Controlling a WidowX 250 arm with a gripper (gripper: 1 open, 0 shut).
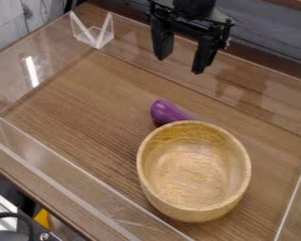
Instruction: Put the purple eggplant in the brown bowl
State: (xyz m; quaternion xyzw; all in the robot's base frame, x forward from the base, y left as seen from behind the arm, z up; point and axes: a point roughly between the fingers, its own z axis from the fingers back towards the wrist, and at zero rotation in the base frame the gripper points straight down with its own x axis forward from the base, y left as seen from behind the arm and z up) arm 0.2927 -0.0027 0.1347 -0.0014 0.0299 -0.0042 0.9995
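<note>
Views: one camera picture is given, looking down across a wooden table (90, 104).
Gripper count: one gripper (181, 58) is seen, black, hung from the far edge of the scene and pointed down.
Gripper state: its fingers (201, 56) are spread apart; nothing is held between them, and it is raised clear of the table.
Eggplant count: one purple eggplant (169, 113) is seen.
Eggplant place: it is laid on the wood near the middle, nearer than the gripper and just beyond the far rim of the bowl; whether the two touch cannot be told.
Bowl count: one brown bowl (195, 172) is seen, upright, at the near right, with nothing inside.
Enclosure: clear walls (40, 66) are set around the table surface.
</note>
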